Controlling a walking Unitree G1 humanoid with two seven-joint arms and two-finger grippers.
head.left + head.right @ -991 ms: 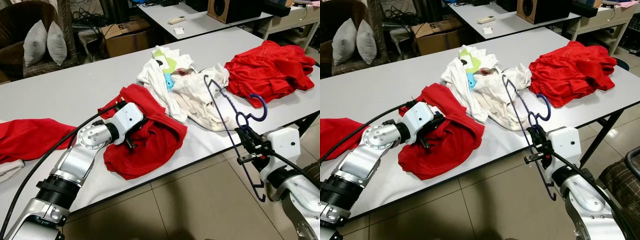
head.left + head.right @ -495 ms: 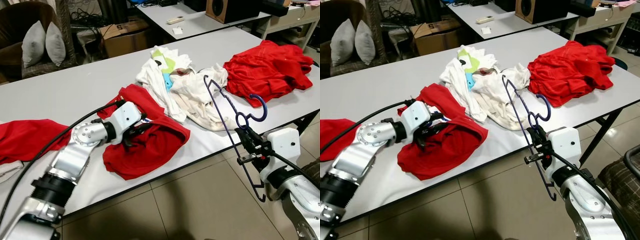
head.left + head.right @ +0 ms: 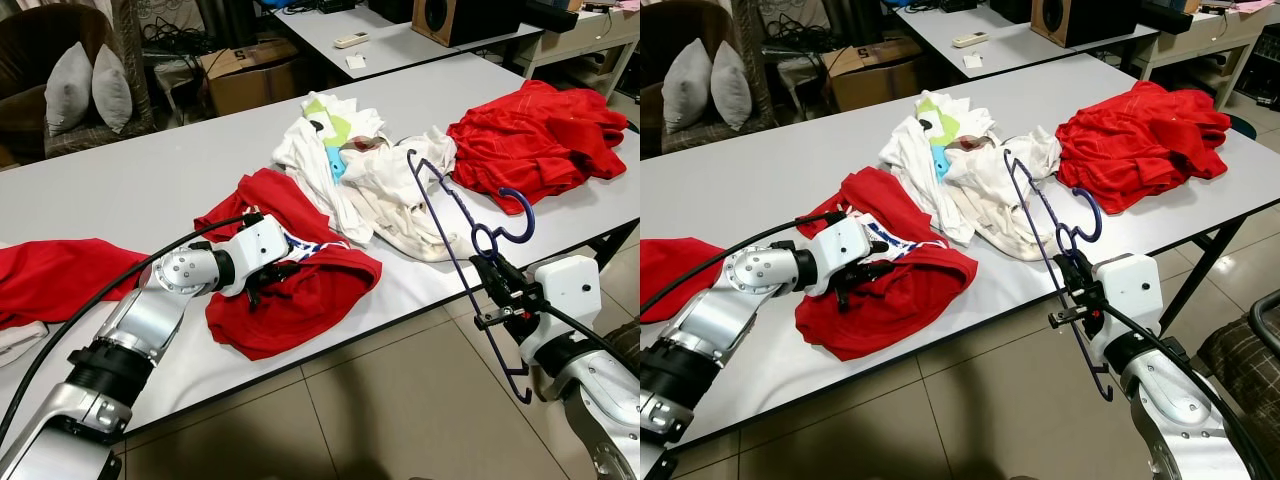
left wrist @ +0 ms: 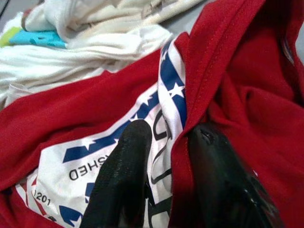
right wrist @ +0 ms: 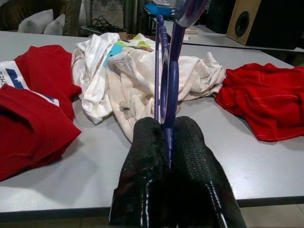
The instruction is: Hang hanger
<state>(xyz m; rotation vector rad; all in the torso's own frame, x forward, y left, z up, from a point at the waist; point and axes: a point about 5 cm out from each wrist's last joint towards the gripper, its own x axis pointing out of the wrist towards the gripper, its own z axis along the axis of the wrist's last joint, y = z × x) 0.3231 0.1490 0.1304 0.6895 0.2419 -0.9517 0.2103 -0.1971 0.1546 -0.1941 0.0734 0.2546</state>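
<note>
Between the right gripper's (image 3: 1078, 268) two black fingers (image 5: 147, 156) sits the thin bar of the purple hanger (image 3: 465, 235), pinched tight with the jaws pressed together on it, so that part's sorted. The hanger stands nearly upright off the front edge of the table (image 3: 130, 180), with its long axis running from a corner up over the white clothes (image 3: 385, 185) down to a lower corner that dangles below the table edge, and the hook (image 3: 512, 220) curls out toward the red pile (image 3: 540, 130) on the robot's right. Over on the other side, the left gripper (image 3: 272, 272) is down on the red shirt (image 3: 300, 290), fingers slightly parted with a fold of the red fabric and its white printed patch caught between them (looks like it's got the collar area, but hard to be sure). So the thing the next move hangs on: the shirt lies to the left of the hanger, well apart from it, and the hanger's upper corner is the end that points toward the table. The right arm is bent low beside the table, wrist angled up; the left arm reaches forward and across, forearm resting low over the tabletop. Probably one has to travel to the other before anything gets threaded.
</note>
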